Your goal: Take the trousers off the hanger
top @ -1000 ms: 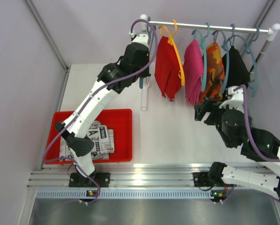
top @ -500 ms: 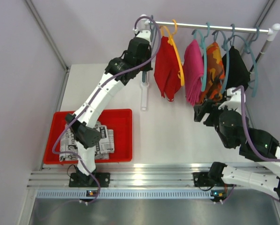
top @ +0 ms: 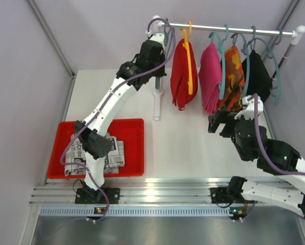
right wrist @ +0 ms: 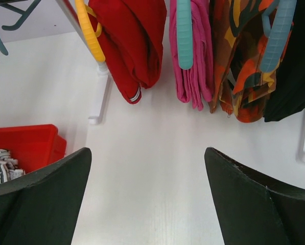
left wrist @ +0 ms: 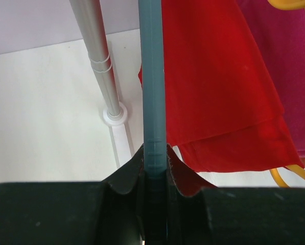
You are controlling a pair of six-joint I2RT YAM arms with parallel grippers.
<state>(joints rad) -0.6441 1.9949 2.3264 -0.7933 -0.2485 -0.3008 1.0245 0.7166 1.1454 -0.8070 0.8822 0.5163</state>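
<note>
My left end effector (left wrist: 155, 153) clamped a bare hanger (left wrist: 152, 76) beside the red trousers (left wrist: 213, 76) on the rail (top: 234, 29); my right end effector (right wrist: 147, 153) gaped empty, facing them. Next, I judged, it should pinch their hem

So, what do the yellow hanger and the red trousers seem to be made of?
The yellow hanger looks like smooth, glossy plastic: it shows a light sheen. The red trousers look like soft matte cloth: they fold and drape.
</note>
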